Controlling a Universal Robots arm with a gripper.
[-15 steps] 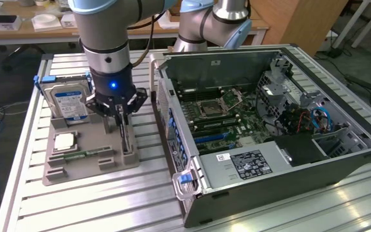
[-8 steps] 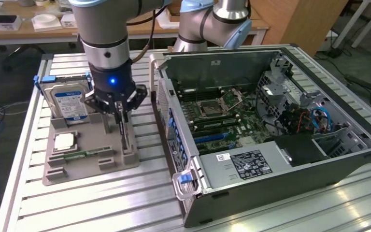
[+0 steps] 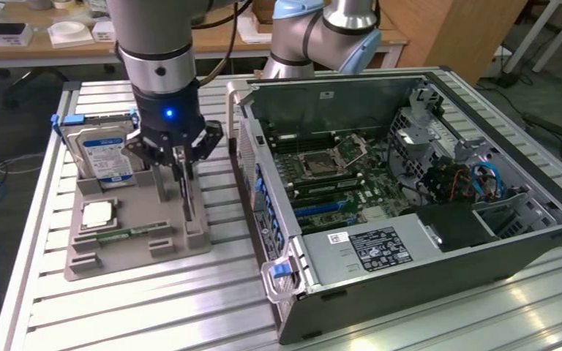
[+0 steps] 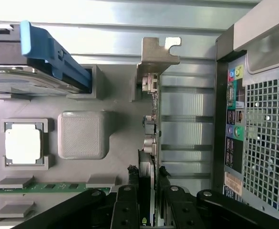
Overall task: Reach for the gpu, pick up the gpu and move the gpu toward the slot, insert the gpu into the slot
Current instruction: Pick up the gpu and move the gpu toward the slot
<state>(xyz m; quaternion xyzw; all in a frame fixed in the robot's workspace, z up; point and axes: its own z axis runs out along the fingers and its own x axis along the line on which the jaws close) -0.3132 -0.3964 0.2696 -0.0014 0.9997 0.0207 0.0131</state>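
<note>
Fingers (image 4: pixel 164 177) pinched on edge-standing gpu (image 4: pixel 151 119), long axis level, bracket (image 4: pixel 159 50) toward hard drive (image 3: pixel 100 150).

My arm (image 3: pixel 159 44) stands nearly vertical, its wrist pointing straight down, and a blue light glows on the lowest segment. The gripper (image 3: pixel 178 175) hangs below it, black linkages spread at the top and the two fingers (image 4: pixel 128 200) drawn in narrow. In the wrist view I see those fingers pressed against both faces of the gpu (image 4: pixel 150 126), which stands on edge between them.
</note>
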